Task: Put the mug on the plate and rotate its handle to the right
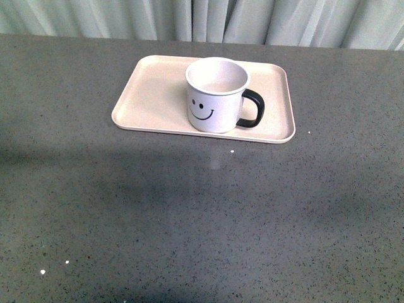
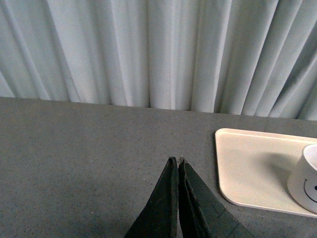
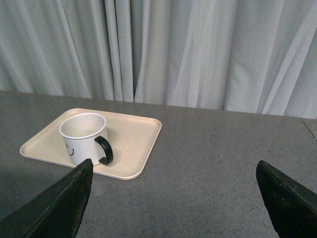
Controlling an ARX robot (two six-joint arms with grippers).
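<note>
White mug [image 1: 216, 95] sits on the plate [image 1: 151, 95], handle [image 1: 251, 108] rightward: task looks done. Left gripper [image 2: 177, 162]'s jaws meet; right gripper [image 3: 173, 166]'s gape.

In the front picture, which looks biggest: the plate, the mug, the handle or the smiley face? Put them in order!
1. The plate, by far the widest.
2. The mug.
3. The handle.
4. The smiley face, clearly smaller than the handle.
All sit together, so nearness to the camera hardly matters.
</note>
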